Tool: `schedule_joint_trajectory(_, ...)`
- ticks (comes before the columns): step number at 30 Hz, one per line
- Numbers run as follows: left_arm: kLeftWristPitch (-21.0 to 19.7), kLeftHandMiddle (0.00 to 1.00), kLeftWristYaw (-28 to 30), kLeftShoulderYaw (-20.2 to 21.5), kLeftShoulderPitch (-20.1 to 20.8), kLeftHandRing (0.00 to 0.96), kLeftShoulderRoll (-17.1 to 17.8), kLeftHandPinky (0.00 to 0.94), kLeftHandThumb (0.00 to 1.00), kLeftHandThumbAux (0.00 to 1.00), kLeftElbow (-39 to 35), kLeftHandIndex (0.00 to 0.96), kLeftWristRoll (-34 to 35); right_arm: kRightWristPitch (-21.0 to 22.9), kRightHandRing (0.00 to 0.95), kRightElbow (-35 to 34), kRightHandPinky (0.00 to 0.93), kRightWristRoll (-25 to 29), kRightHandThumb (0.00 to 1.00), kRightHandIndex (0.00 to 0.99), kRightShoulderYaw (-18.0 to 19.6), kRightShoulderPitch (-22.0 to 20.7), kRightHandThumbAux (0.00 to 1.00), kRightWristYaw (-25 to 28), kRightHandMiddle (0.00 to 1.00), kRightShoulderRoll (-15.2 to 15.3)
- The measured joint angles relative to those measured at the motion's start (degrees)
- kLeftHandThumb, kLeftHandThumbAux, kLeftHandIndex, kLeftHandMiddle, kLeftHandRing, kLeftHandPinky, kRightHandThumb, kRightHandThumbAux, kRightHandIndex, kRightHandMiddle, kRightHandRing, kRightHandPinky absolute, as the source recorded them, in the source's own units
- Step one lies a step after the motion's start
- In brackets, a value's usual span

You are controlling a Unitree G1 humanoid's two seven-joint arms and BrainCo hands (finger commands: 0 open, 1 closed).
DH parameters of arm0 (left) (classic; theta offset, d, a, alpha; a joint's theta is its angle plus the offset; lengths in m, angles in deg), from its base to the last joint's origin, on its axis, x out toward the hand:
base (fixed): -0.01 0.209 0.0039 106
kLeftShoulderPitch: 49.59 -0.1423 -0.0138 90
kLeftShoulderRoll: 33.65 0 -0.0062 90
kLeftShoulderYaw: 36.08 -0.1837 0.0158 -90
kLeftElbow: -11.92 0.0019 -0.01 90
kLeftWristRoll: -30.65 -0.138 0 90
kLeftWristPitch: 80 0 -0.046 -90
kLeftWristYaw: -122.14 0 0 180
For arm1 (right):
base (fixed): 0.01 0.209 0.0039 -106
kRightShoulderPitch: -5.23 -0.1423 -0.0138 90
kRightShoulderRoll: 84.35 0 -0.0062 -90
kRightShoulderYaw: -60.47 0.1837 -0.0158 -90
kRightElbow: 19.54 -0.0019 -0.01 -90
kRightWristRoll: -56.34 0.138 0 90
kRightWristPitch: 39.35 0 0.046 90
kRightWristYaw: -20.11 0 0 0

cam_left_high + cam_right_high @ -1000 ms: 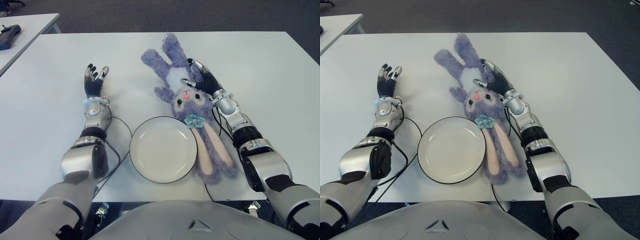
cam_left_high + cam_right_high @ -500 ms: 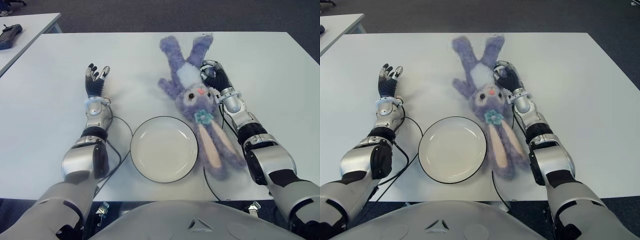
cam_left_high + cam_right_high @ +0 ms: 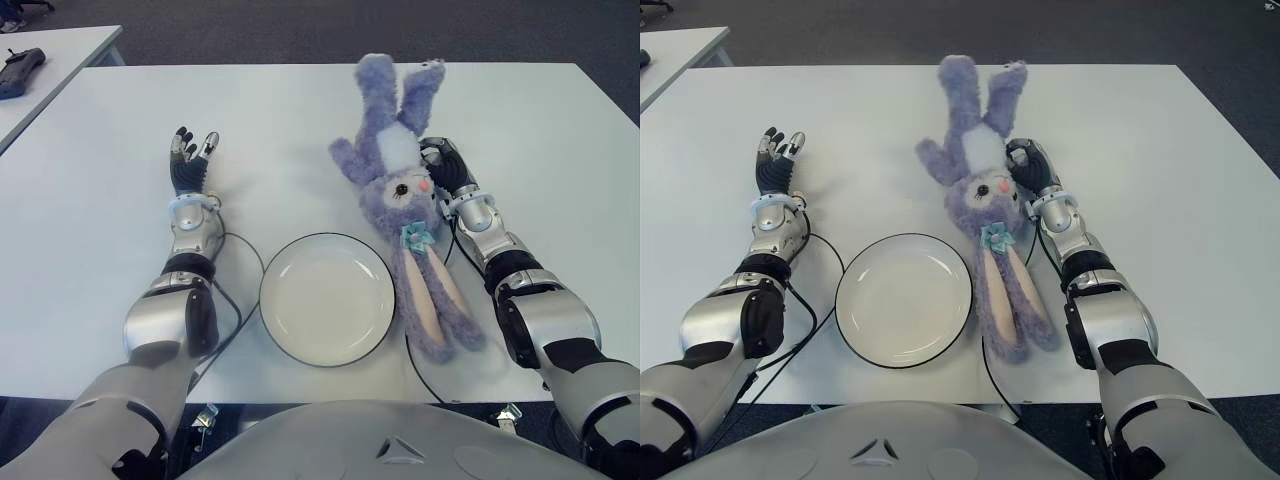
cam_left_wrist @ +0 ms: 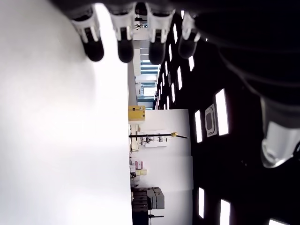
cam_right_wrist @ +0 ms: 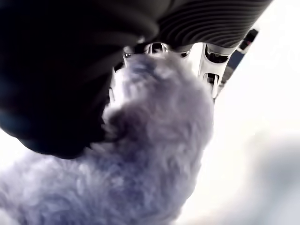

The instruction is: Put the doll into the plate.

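Beside the round white plate (image 3: pixel 325 298), right robot hand (image 3: pixel 446 172) grips fluffy purple doll (image 3: pixel 400 190).

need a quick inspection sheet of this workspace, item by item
surface: white table, bare around the things.
job's things: purple plush bunny doll lies right of the white black-rimmed plate; plate holds nothing.
clutter: nothing seen.
hands: right hand closed on the doll by its head; left hand open, left of the plate.
cables: black cables on the table by both forearms.
surroundings: second white table, dark floor.
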Motion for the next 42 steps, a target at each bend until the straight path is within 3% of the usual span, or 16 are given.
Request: schedule_joint_trajectory(42, 0.0, 0.099, 0.0, -0.1, 0.0, 0.084, -0.1, 0.045, 0.0, 0.548, 0.0, 0.042, 0.0, 1.6, 0.85, 1.1, 0.859, 0.1, 0.721, 0.441, 2.0, -0.4, 0.711, -4.6, 0.86, 2.0)
